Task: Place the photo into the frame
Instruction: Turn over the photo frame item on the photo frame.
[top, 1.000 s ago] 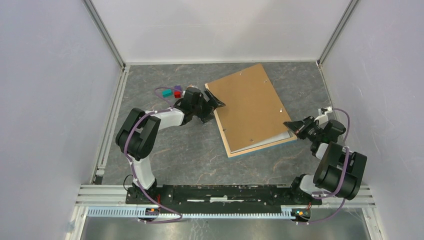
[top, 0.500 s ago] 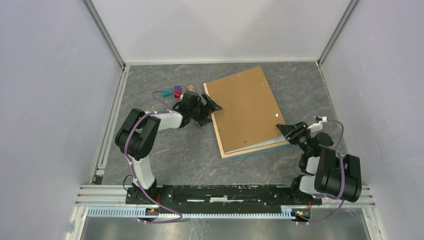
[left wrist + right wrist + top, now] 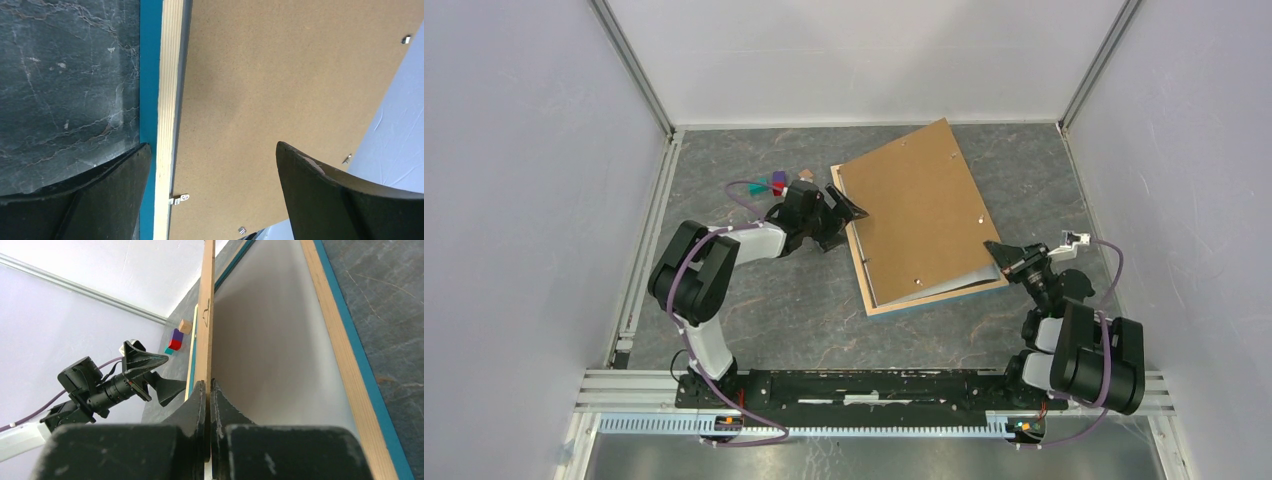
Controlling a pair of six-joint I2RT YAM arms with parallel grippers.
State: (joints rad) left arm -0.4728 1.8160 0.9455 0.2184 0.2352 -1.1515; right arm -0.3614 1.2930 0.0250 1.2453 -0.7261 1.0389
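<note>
The frame (image 3: 934,299) lies face down on the table, pale wood back up with a blue rim; it also shows in the left wrist view (image 3: 167,100) and the right wrist view (image 3: 345,355). My right gripper (image 3: 996,250) is shut on the near right corner of the brown backing board (image 3: 914,210) and holds that side tilted up off the frame (image 3: 207,385). A pale sheet (image 3: 280,340) lies in the frame under the board; no balloon picture shows, so the photo is hidden. My left gripper (image 3: 852,213) is open and straddles the frame's left edge (image 3: 212,150).
Small coloured blocks (image 3: 776,181) and a wooden block (image 3: 805,175) sit behind the left gripper near the back left. White enclosure walls stand at the left, back and right. Metal turn clips (image 3: 179,200) dot the frame's back.
The frame and board have slid and turned a little to the left. The right gripper has shifted with the board's corner, and that side now gapes above the frame. The left gripper stays open.
</note>
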